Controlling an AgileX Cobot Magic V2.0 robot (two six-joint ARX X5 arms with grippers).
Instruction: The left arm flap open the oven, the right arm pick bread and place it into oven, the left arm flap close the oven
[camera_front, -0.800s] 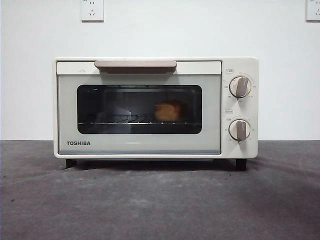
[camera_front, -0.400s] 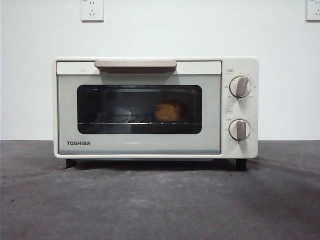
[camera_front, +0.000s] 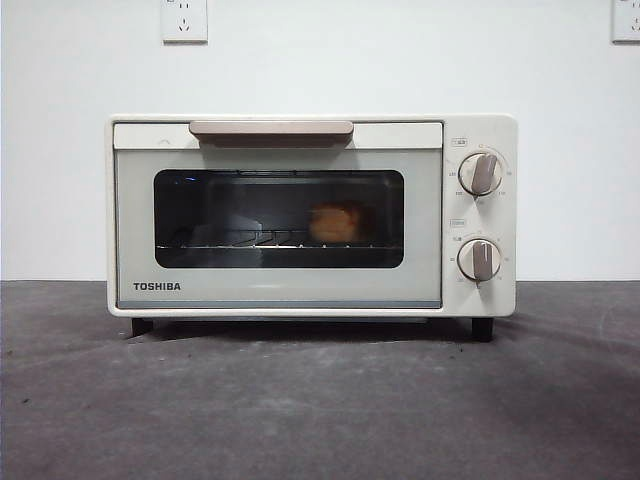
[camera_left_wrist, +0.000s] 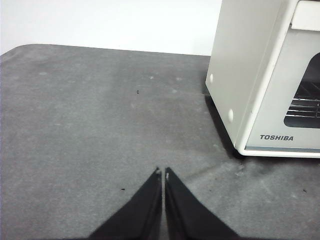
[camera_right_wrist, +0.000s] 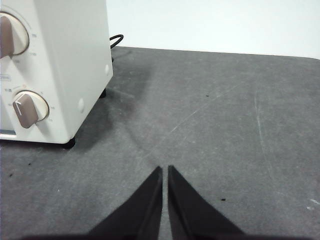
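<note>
Inside the oven (camera_front: 310, 215), behind its shut door, the bread (camera_front: 335, 222) sits on the rack; the left gripper (camera_left_wrist: 163, 175) and right gripper (camera_right_wrist: 165, 171) rest pinched together, empty, away from it; little can go wrong, unless the door springs back.

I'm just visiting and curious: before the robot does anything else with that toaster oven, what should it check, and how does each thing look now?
1. Oven door closed: ok, flush under its handle.
2. Bread inside on the rack: ok, seen through the window.
3. Left end effector clear of the oven: ok, shut, holding nothing.
4. Right end effector clear of the oven: ok, shut, holding nothing.
5. Knob settings: cannot tell.
</note>
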